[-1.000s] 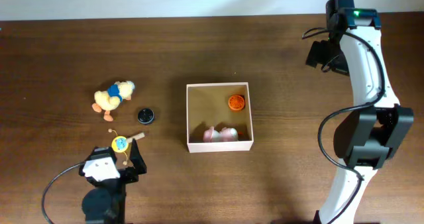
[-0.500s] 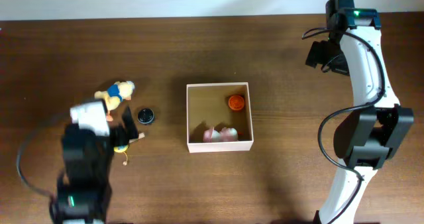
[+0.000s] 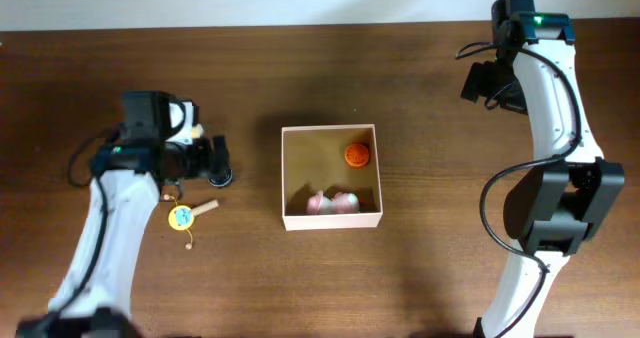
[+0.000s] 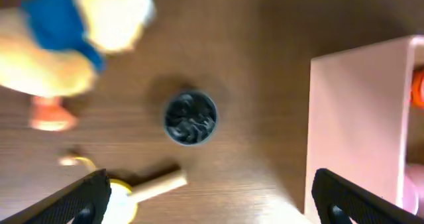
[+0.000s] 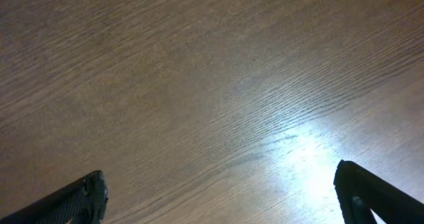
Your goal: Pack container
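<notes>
The container (image 3: 333,220) sits near the middle of the table (image 3: 420,278), open side up. An orange ball-like toy (image 3: 356,155) lies toward its far right corner, and something pink (image 3: 332,202) rests against its near wall. The left end of its tan floor is bare.

Just to its left on the wood lies a small black round piece (image 4: 191,118). Beyond that is a plush duck (image 4: 66,45), and nearer me a yellow tag toy on a little stick (image 3: 183,216).

My left gripper (image 4: 212,201) hovers over the black piece with its fingers spread wide and nothing between them. My right gripper (image 5: 222,197) is well apart at the far right, also spread wide and empty, over bare wood.

I take the step in hand to be picking up the black piece. It looks low and small, so I would centre it between the fingers first; in the left wrist view it sits off the line between the tips. I would then go down almost to the wood before closing.

With the fingers this wide, one tip points at the container's wall and the other at the yellow tag toy. I would narrow or turn the opening so neither gets nudged. After that I would lift clear of the wall and release over the bare tan patch.
</notes>
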Available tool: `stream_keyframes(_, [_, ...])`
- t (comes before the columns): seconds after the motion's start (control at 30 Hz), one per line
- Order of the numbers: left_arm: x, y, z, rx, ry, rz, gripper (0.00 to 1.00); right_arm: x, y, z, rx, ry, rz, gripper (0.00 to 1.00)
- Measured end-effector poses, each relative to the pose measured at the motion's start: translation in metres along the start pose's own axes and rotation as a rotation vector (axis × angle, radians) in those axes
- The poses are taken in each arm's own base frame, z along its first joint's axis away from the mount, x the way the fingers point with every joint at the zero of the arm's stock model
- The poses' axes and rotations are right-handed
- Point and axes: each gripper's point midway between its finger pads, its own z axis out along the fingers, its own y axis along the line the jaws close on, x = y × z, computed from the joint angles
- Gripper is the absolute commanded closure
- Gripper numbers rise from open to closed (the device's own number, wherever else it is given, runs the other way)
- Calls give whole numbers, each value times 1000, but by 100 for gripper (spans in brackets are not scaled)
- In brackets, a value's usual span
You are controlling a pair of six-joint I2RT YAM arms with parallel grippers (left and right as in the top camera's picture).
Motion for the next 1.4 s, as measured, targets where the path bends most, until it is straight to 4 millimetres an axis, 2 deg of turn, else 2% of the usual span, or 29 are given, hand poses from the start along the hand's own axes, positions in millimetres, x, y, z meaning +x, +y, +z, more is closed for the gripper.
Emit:
stream_keyframes(0.17, [14,-9,29,79,104,-21,1,0,0,0,0,0,0,1])
stream_keyframes(0.33, [18,-11,40,104,134,-29,1,0,0,0,0,0,0,1])
stream_keyframes(0.7, [19,27,52,-111,143,-15,1,0,0,0,0,0,0,1])
stream_keyframes(0.93, [26,38,77,-153,190,-14,1,0,0,0,0,0,0,1])
stream_keyframes(1.13, [23,30,94,-148,184,15,1,0,0,0,0,0,0,1])
stream_keyframes(1.4, [16,11,99,-128,151,69,1,0,0,0,0,0,0,1])
